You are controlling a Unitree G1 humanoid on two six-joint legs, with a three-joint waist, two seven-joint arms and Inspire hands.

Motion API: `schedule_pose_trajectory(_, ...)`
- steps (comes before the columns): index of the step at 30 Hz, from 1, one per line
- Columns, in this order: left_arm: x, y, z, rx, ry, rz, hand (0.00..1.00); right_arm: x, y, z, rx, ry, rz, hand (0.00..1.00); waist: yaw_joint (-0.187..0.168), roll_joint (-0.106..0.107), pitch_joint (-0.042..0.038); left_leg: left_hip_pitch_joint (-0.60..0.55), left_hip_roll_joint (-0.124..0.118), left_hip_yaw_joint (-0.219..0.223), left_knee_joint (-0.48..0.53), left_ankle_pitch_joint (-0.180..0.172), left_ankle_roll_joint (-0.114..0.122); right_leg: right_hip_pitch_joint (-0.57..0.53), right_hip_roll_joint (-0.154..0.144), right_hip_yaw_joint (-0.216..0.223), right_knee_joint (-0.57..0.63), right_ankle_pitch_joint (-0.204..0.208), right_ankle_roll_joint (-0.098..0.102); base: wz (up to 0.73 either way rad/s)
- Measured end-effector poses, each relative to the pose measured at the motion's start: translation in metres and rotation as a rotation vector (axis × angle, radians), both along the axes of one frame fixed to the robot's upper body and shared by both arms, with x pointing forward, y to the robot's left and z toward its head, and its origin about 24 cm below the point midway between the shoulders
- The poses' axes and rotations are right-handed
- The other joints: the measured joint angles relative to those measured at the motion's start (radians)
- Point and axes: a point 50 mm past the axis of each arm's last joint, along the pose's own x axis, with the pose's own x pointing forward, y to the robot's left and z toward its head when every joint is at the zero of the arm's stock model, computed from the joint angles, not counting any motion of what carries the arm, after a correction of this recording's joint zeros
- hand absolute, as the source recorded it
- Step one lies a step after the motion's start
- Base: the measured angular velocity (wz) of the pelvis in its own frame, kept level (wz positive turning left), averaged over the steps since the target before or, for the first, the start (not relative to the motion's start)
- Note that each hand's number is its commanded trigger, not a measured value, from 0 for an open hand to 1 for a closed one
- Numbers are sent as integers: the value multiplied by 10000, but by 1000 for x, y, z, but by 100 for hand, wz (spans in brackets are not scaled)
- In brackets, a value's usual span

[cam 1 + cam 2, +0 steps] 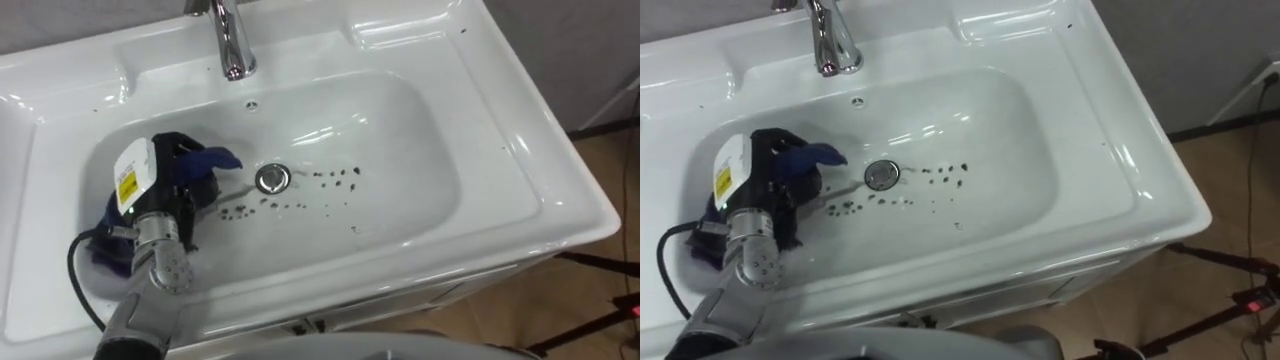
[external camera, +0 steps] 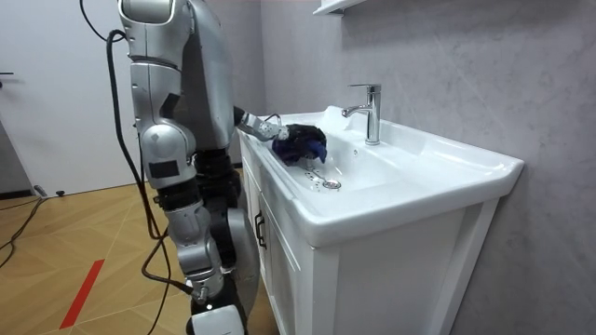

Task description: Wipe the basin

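The robot stands close against the front of a white cabinet (image 2: pixel 372 270) at the room view's left, its trunk upright and its left arm reaching forward over the rim of the basin (image 1: pixel 400 130). In the eye views that arm comes in from the lower left of the frame, and the left hand (image 1: pixel 165 185) lies low in the left half of the bowl, back upward. Its dark fingers (image 1: pixel 185 165) are curled down round a blue cloth (image 1: pixel 215 158). One bunched corner of the cloth pokes out past the fingertips toward the drain (image 1: pixel 272 178), and more of it shows purple-blue beneath the wrist at the lower left. The room view shows the same dark blue wad gathered in the hand just above the bowl. How much of the cloth presses on the porcelain under the palm cannot be told. The round metal drain sits at the middle of the bowl, just right of the cloth's corner and apart from it. Dark specks (image 1: pixel 335 177) lie scattered on the white bottom to the drain's right and lower left. A chrome faucet (image 1: pixel 232 40) rises from the deck at the top of the frame, left of centre, behind the bowl.
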Motion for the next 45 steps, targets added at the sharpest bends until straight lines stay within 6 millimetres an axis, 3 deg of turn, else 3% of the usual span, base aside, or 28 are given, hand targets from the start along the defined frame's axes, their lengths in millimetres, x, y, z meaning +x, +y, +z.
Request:
schedule_pose_trajectory(10,-5,5,-20,-390,1133,196,100,7,-1,1,-211,-103,447,0,30,48,-27,194,-5,148,0,0,0,53,48,308,-2,0,0,-11)
schedule_pose_trajectory(23,-18,17,-35,-2075,1531,1668,100,3,-2,1,-630,347,564,0,275,-19,-70,866,92,837,-40,-2,0,427,215,802,128,6,-32,-13)
schedule_pose_trajectory(29,-16,25,-35,-2269,1614,1947,100,1,-3,0,-666,702,789,0,260,-248,-207,919,135,847,-29,-2,-1,433,264,822,178,3,-114,-4)
schedule_pose_trajectory(45,-8,21,-42,-3199,1718,2310,100,6,12,-3,-531,584,700,0,261,-365,-202,991,138,855,-29,-4,-3,349,263,908,301,-26,-146,-1)
